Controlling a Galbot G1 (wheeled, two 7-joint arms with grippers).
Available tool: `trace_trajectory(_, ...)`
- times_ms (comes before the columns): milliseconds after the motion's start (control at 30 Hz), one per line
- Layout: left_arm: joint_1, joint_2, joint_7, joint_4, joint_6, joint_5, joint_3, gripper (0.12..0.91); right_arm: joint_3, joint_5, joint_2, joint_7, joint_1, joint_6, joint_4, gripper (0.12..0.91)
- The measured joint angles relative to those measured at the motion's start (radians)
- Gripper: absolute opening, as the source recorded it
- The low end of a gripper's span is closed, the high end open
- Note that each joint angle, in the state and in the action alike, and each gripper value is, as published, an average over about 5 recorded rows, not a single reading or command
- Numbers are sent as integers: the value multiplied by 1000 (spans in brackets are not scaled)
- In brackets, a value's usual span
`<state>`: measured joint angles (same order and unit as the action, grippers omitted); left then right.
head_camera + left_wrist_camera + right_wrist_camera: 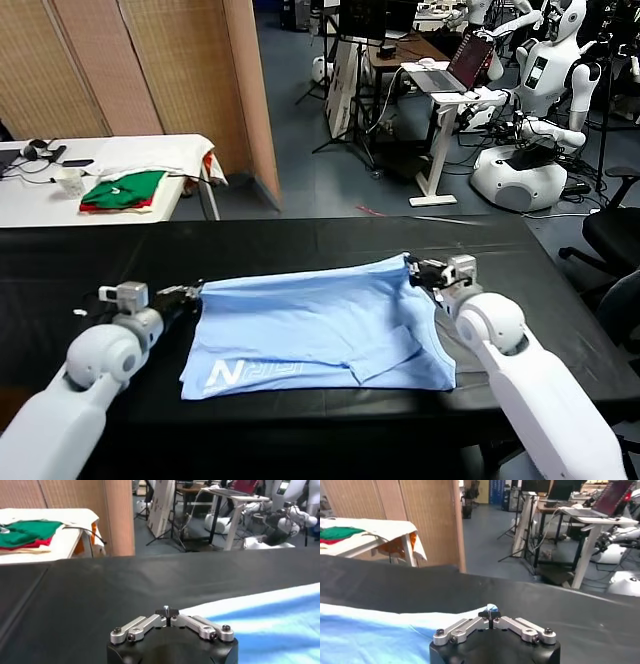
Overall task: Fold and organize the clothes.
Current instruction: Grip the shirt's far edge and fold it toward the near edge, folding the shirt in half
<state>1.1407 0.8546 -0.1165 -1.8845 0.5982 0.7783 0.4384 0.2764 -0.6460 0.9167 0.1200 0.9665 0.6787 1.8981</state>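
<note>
The left claw [197, 291] is pressed together on the T-shirt's [320, 335] far left corner. The shirt lies partly folded on the black table [300, 245], white lettering at its near left. The right claw [413, 268] pinches its far right corner.

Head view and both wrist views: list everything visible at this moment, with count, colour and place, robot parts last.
Pale light-blue short-sleeved T-shirt: one, white lettering near its front-left corner, spread on the black table.
Black cloth-covered table: one, directly before the robot.
White side table: one, far left.
Folded green and red garments: one stack, on the side table.
Open laptop: one, on a desk, far right.
White robots: at least one, far right.
Left end effector: shut on the T-shirt's far-left corner.
Right end effector: shut on the T-shirt's far-right corner.
</note>
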Motion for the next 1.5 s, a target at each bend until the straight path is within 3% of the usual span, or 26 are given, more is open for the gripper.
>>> trace_trajectory(333, 142, 17, -16, -128, 20, -45, 44, 147, 35, 11, -30, 32, 192, 58, 141, 141)
trace_trajectory(767, 275, 43, 2, -178, 13, -153, 83, 147, 42, 26, -29, 41, 271, 58, 176, 141)
trace_trajectory(967, 309, 60, 3, -178, 8, -188, 84, 147, 48, 26, -21, 14, 287, 58, 183, 149)
trace_trajectory(1067, 320, 68, -2, -184, 8, -205, 85, 156, 60, 20, -23, -11, 298, 58, 197, 246)
trace_trajectory(1167, 330, 80, -7, -195, 7, -223, 92, 258, 78, 5, -24, -20, 311, 58, 216, 411)
trace_trajectory(1267, 340, 93, -11, -211, 7, -228, 107, 436, 101, -17, -20, -18, 319, 58, 238, 600)
trace_trajectory(1400, 358, 111, -12, -241, 9, -226, 137, 700, 129, -38, 2, 18, 307, 56, 243, 819)
trace_trajectory(1500, 361, 125, -14, -259, 1, -221, 155, 847, 132, -37, 30, 54, 284, 32, 219, 894)
